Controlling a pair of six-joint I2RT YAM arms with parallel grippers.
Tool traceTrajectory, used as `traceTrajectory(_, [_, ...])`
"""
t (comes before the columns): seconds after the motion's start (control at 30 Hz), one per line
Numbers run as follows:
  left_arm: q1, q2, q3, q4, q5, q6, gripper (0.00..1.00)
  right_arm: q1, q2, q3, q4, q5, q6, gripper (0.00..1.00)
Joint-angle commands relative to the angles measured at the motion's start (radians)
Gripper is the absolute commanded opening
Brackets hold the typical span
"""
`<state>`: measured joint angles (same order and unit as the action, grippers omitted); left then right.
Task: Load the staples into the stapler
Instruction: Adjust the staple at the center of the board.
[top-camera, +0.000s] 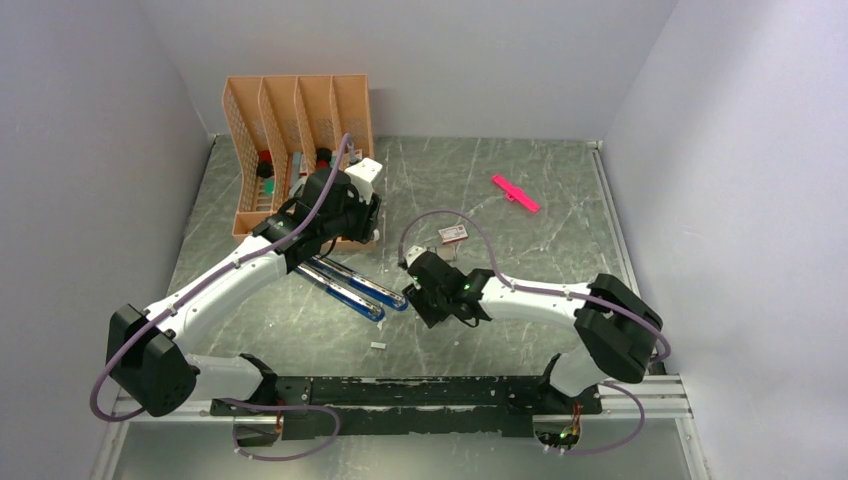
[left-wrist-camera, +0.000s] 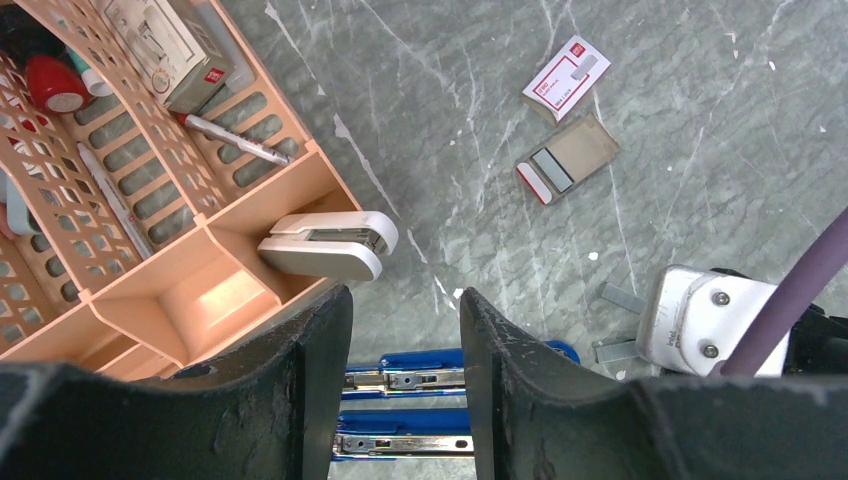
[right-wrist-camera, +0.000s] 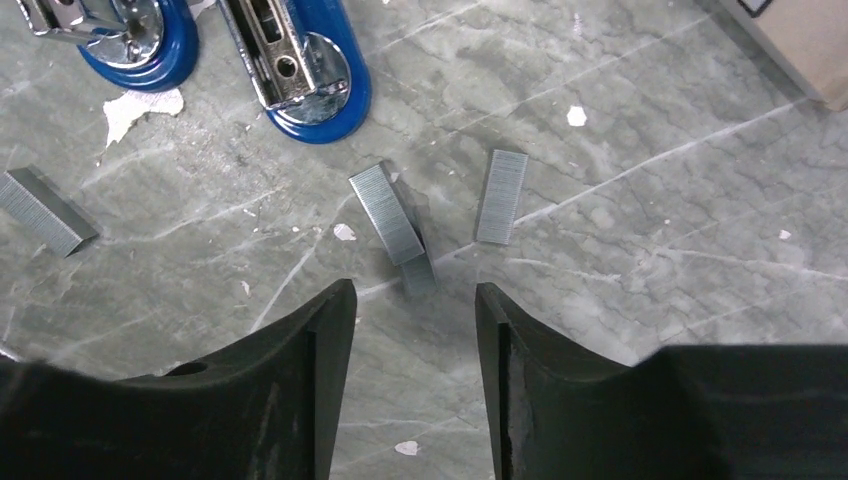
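Note:
Two blue staplers lie side by side on the table, their metal channels (left-wrist-camera: 420, 378) facing up. My left gripper (left-wrist-camera: 405, 295) hovers open over the staplers' far part; both run across under the gap and nothing is gripped. My right gripper (right-wrist-camera: 412, 300) is open and empty just above the table, near the staplers' rounded ends (right-wrist-camera: 310, 75). Loose staples lie ahead of it: one strip (right-wrist-camera: 388, 212) close to the fingertips over a short piece (right-wrist-camera: 418, 275), another (right-wrist-camera: 502, 196) to the right, a third (right-wrist-camera: 45, 210) at far left.
The pink-and-white staple box (left-wrist-camera: 567, 78) and its tan inner tray (left-wrist-camera: 567, 165) lie beyond the blue staplers. An orange desk organizer (top-camera: 295, 150) stands at back left, a white stapler (left-wrist-camera: 325, 243) at its edge. A pink stick (top-camera: 515, 193) lies at back right. One strip (top-camera: 378, 346) lies near the arm bases.

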<state>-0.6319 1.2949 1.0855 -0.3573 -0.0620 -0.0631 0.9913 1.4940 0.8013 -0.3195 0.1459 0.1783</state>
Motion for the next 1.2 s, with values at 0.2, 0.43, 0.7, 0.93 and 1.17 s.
traceTrajectory(0.2, [-0.004, -0.021, 0.03, -0.014, 0.007, 0.006, 0.49, -0.014, 0.11, 0.11, -0.101, -0.098, -0.051, 0.54])
traceTrajectory(0.43, [-0.005, -0.022, 0.03, -0.016, 0.004, 0.006, 0.49, -0.033, 0.143, 0.122, -0.12, -0.103, -0.039, 0.51])
traceTrajectory(0.7, [-0.005, -0.02, 0.03, -0.016, 0.004, 0.005, 0.49, -0.036, 0.183, 0.13, -0.13, -0.117, -0.022, 0.4])
traceTrajectory(0.93, [-0.005, -0.022, 0.029, -0.014, 0.006, 0.006, 0.49, -0.037, 0.19, 0.127, -0.139, -0.117, 0.001, 0.3])
traceTrajectory(1.17, [-0.005, -0.019, 0.031, -0.014, 0.01, 0.006, 0.49, -0.036, 0.161, 0.113, -0.113, -0.024, 0.095, 0.27])
